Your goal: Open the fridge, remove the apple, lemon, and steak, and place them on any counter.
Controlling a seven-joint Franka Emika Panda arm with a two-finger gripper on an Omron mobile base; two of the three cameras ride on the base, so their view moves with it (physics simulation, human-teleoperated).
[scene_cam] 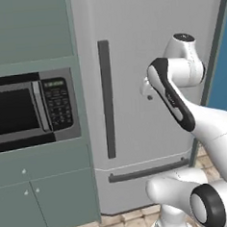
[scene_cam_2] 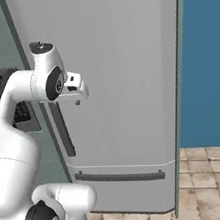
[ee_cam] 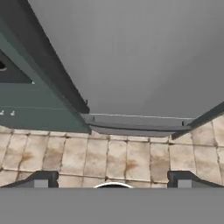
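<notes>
Fridge [scene_cam: 130, 61] is right in front of us, doors closed, so we can't see any of the food inside. Our gripper [scene_cam_2: 78, 98] sits in front of the upper door, just right of the long vertical bar handle [scene_cam: 107, 99], fingers pointing down and holding nothing. In the hand view the two fingertips [ee_cam: 41, 178] stand wide apart at the bottom edge, with tiled floor [ee_cam: 109, 157] between them. Lower drawer's horizontal handle [scene_cam_2: 120, 176] sits well below the hand. On our left there's the grey-green cabinet [scene_cam: 26, 26] with the microwave [scene_cam: 30, 110] built into it.
</notes>
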